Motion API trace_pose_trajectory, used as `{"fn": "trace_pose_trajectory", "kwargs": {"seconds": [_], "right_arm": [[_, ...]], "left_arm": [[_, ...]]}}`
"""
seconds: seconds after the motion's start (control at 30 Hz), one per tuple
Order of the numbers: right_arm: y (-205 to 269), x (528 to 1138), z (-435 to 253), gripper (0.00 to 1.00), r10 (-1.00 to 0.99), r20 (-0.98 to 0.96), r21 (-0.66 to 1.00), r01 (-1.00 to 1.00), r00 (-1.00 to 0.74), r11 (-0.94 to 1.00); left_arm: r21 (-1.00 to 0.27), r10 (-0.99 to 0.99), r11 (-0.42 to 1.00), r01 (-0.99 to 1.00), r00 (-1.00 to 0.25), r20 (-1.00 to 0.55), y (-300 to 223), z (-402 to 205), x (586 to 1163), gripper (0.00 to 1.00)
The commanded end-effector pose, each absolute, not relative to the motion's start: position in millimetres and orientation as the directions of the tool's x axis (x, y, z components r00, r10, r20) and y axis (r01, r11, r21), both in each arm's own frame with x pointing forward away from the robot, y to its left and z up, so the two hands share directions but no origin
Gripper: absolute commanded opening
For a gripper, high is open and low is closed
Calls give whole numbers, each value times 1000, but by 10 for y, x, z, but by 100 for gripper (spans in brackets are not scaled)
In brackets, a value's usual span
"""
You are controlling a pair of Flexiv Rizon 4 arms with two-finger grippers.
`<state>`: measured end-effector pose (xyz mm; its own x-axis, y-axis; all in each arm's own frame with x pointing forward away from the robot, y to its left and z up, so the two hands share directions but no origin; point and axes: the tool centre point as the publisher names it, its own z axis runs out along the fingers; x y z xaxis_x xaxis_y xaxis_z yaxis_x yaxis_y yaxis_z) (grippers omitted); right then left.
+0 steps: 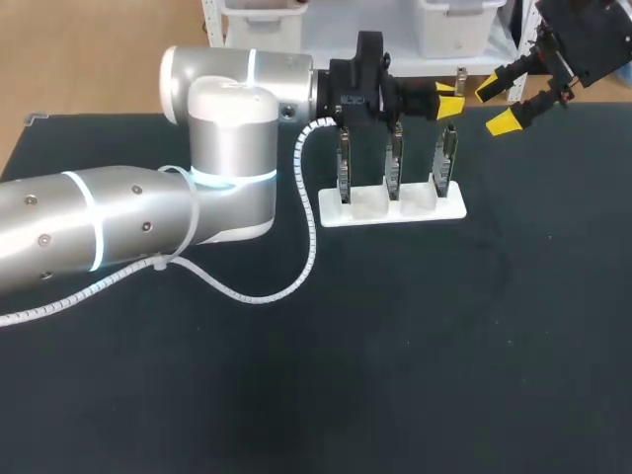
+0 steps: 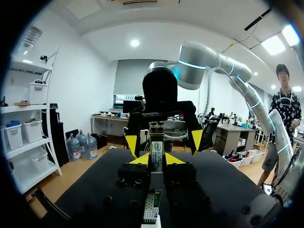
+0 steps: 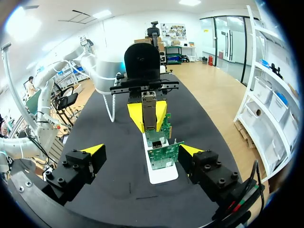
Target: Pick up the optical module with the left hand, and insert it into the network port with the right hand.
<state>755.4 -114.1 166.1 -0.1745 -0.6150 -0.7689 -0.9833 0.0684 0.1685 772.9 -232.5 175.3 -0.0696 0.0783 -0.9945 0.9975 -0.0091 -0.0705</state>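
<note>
The left arm (image 1: 227, 148) comes in low across the black bench (image 1: 395, 346) from the left, and a white coiled cable (image 1: 308, 232) loops off its wrist. The left jaws are closed on the module (image 2: 156, 148). Their yellow tips (image 2: 141, 159) press on it from both sides, and it sticks out ahead of them as a narrow metal-cased piece. In the head view these jaws are held clear of the bench at the far side, above the right end of a white stand (image 1: 449, 209). The stand rests flat on the bench and holds three green boards (image 1: 392, 163) upright in a row, spaced apart. In the left wrist view the top edge of one board shows just under the jaws and does not touch the module. The right arm (image 1: 583, 39) enters from the far right corner. The right jaws are spread wide with nothing between them, and their tips (image 1: 504, 121) point toward the left jaws, near them but apart. In the right wrist view the stand lies on the bench between the spread right fingers, a little ahead of them, with the nearest board face-on. The gripped module sits higher up beyond the boards, upright, with a long side to this camera. Whether a port on any board lines up with the module cannot be told from these views.
</note>
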Motion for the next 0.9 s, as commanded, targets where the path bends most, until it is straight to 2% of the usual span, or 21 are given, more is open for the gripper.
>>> {"fn": "trace_pose_trajectory", "kwargs": {"seconds": [0.03, 0.9], "right_arm": [[-1139, 7540, 1662, 100, -615, -769, 166, -984, -174, 71], [-1139, 7540, 1662, 100, -615, -769, 166, -984, -174, 71]], "left_arm": [[-73, 88, -16, 997, -72, -994, -2335, 1763, 7758, 0], [-77, 101, -18, 997, -75, -992, -2335, 1732, 7757, 0]]}}
